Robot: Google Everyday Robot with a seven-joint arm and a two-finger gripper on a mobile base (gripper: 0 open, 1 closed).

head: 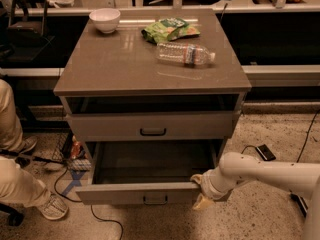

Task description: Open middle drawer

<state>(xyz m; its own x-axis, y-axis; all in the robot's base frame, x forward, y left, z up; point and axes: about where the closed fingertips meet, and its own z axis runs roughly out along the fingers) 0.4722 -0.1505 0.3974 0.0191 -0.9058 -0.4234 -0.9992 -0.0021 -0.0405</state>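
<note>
The middle drawer (125, 193) is pulled well out of the grey-taupe cabinet, showing a dark, empty inside; its small black bar handle (155, 200) faces the front. My gripper (201, 190) is at the right end of the drawer's front, against its top edge, on the white arm (265, 174) that reaches in from the right. The drawer above (150, 126) is closed, with its own black handle. Anything below the open drawer is hidden by it.
On the cabinet top (110, 69) lie a white bowl (105, 19), a green snack bag (170, 29) and a plastic water bottle (185, 53). A person's legs and shoe (15, 184) are at the left. Cables (75, 184) and a phone (264, 152) lie on the floor.
</note>
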